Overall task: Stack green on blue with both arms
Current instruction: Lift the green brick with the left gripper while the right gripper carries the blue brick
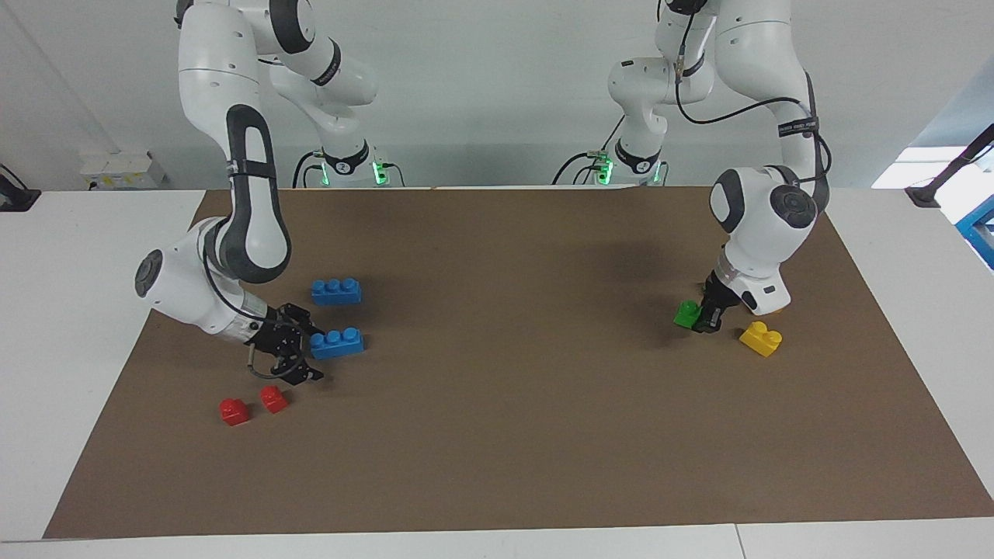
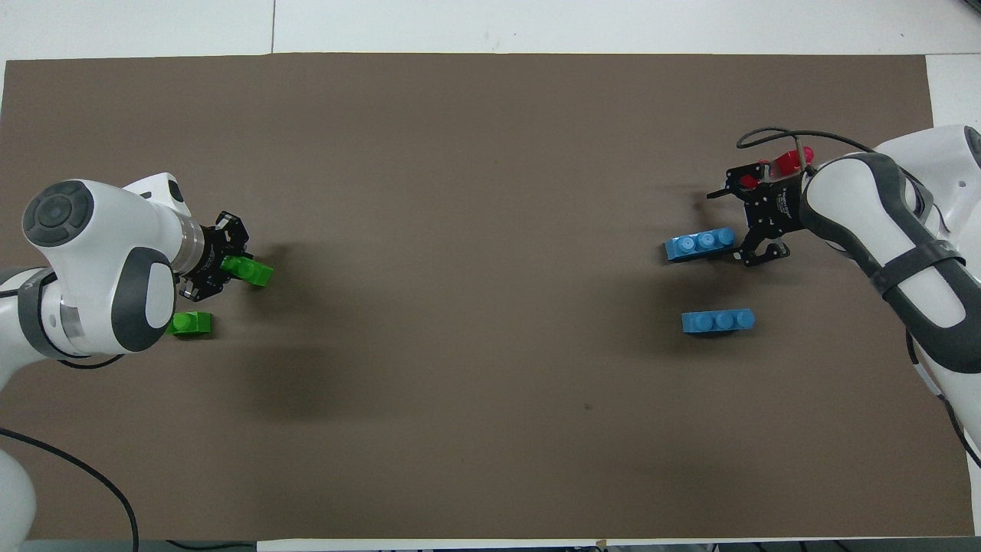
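Left tool was raised just above the surface, closed around one green brick; right tool sat open at one end of a blue brick. Risk judged: the blue brick, if held by its end, could swing or slip, spoiling stud alignment.

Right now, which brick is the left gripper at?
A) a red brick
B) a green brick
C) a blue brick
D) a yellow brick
B: the left gripper is above the mat, holding a green brick, with the yellow brick lying apart beside it; the blue bricks and red bricks are at the right arm's end.
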Robot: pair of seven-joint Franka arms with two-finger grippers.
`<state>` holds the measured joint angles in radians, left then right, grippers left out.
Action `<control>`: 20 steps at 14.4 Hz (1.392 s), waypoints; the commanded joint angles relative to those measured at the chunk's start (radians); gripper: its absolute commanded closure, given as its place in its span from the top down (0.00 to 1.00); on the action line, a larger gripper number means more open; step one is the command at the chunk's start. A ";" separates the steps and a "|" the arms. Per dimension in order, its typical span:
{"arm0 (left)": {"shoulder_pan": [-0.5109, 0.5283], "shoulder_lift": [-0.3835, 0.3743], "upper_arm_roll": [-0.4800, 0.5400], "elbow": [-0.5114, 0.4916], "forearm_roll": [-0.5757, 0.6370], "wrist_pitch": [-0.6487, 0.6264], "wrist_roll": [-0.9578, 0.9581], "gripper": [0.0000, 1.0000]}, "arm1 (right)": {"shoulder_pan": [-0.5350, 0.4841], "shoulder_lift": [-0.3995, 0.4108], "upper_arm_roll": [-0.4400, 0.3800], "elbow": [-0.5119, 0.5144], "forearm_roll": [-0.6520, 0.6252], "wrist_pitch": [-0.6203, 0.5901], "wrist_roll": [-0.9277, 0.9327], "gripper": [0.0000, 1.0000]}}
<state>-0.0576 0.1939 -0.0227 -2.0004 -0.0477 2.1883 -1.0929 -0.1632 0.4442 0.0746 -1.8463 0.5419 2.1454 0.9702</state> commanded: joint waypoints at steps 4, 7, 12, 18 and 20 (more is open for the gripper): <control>-0.030 -0.054 0.003 0.225 -0.018 -0.313 -0.096 0.00 | -0.013 -0.004 0.007 -0.014 0.032 0.013 -0.110 0.96; -0.053 -0.109 -0.008 0.264 -0.018 -0.367 -0.162 0.00 | -0.027 -0.004 0.007 -0.014 0.033 0.005 -0.143 0.73; -0.059 -0.195 -0.010 0.255 -0.018 -0.449 -0.162 0.00 | -0.044 -0.004 0.008 0.001 0.073 -0.039 -0.143 0.00; -0.056 -0.203 -0.010 0.247 -0.020 -0.449 -0.440 0.00 | -0.026 -0.015 0.016 0.038 0.130 -0.071 -0.070 0.00; -0.056 -0.202 -0.010 0.247 -0.020 -0.441 -0.528 0.00 | 0.037 -0.054 0.025 0.067 0.130 -0.085 0.113 0.00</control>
<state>-0.1032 0.0095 -0.0424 -1.7354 -0.0527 1.7421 -1.5364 -0.1724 0.4347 0.0896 -1.8033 0.6532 2.0837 0.9511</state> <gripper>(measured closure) 0.661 0.652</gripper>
